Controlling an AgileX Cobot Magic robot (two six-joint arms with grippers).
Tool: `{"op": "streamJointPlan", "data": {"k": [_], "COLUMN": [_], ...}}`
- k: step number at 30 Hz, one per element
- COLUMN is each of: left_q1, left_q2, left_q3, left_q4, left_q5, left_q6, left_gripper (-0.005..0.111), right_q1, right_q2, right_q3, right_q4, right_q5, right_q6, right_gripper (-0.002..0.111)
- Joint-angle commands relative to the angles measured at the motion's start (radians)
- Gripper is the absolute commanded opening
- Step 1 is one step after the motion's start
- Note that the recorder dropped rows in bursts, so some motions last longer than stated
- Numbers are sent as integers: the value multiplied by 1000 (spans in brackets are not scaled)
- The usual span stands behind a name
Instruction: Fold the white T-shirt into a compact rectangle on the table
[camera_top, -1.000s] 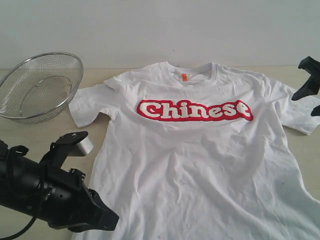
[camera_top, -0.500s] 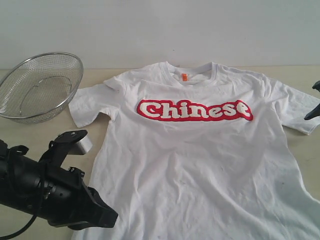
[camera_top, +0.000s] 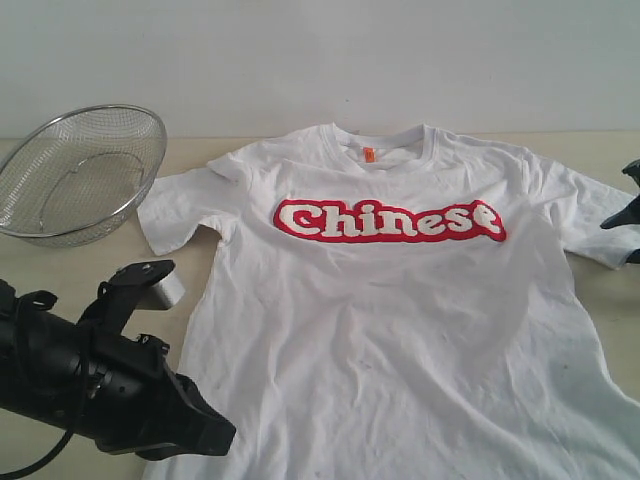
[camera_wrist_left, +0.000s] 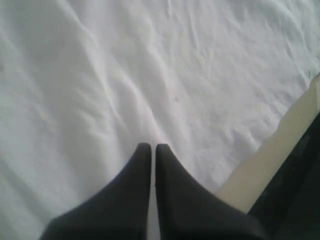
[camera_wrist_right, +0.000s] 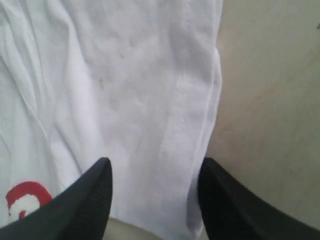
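White T-shirt (camera_top: 400, 300) lies flat, print up, mid table (camera_top: 60, 270), collar at 12 o'clock, prob. spread so sleeves fold in first. Right gripper (camera_wrist_right: 155, 175), at 3 o'clock, has jaws apart astride the sleeve hem w/o clamping, likely lining up a grab; left gripper (camera_wrist_left: 152, 147), tips together on nothing, hangs over cloth near 7 o'clock. Vs 1 s ago, right gripper sits lower; left arm & shirt unchanged.

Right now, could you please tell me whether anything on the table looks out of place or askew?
A wire mesh basket sits tipped beside one sleeve of the T-shirt; it has no evident part in folding. The T-shirt itself lies flat, only lightly wrinkled.
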Motion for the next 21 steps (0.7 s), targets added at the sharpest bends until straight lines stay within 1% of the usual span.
{"op": "streamJointPlan", "data": {"k": [1,9,15,21], "left_q1": [-4,-4,-4,-4], "left_q2": [-8,-8,-8,-8], "left_q3": [-4,-4,-4,-4], "left_q4": [-7,-7,-11,-15], "left_q5": [-8,-8,-13,-17], "left_q6": [9,9,9,9], "left_gripper": [4,4,4,4], "right_q1": [-4,-4,-2,-2], "right_q2": [38,48,114,146], "right_q3": [9,6,-28,-37], "right_q4": [-33,-20,34,104], "right_q5": [-95,-184,-121,-107], "right_q6": [-23,-57,-73,-118], "right_gripper": [50,50,50,50]}}
